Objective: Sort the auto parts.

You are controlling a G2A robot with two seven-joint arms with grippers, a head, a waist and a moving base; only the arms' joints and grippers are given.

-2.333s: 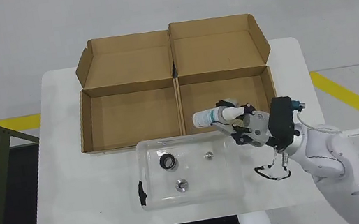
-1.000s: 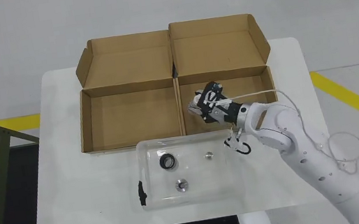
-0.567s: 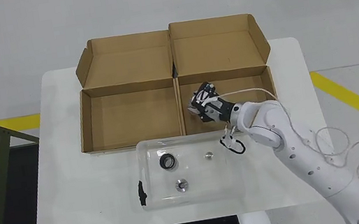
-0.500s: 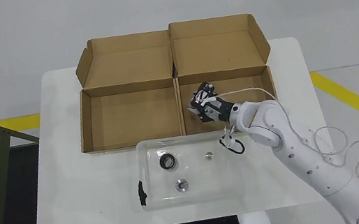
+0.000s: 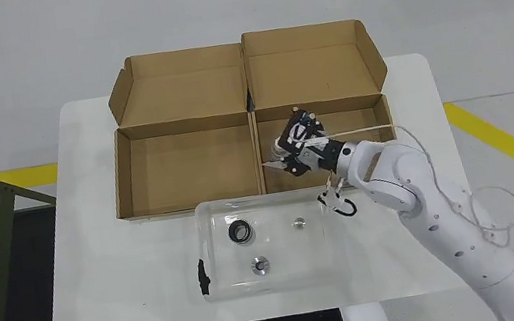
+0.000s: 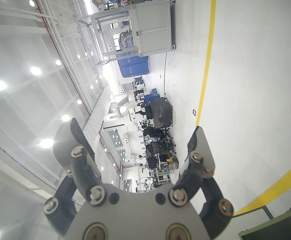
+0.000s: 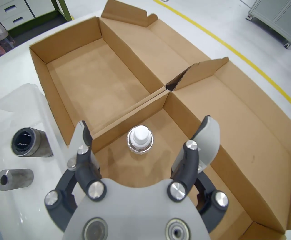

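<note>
Right gripper [image 5: 288, 150] [image 7: 144, 125] hangs over the right cardboard box [image 5: 374, 132] [image 7: 227, 113], jaws wide and holding nothing. White-tipped part with a metal collar [image 7: 139, 142] sits on that box's floor, seen end-on, by the wall shared with the left cardboard box [image 5: 187, 166] [image 7: 97, 79], clear of both fingers. Clear plastic tray [image 5: 218, 268] holds a steel bushing [image 5: 240, 232] [image 7: 29, 143] and a smaller steel cylinder [image 7: 16, 179]. Left gripper [image 6: 135, 127] is wide open, with nothing between its fingers, and faces the room.
</note>
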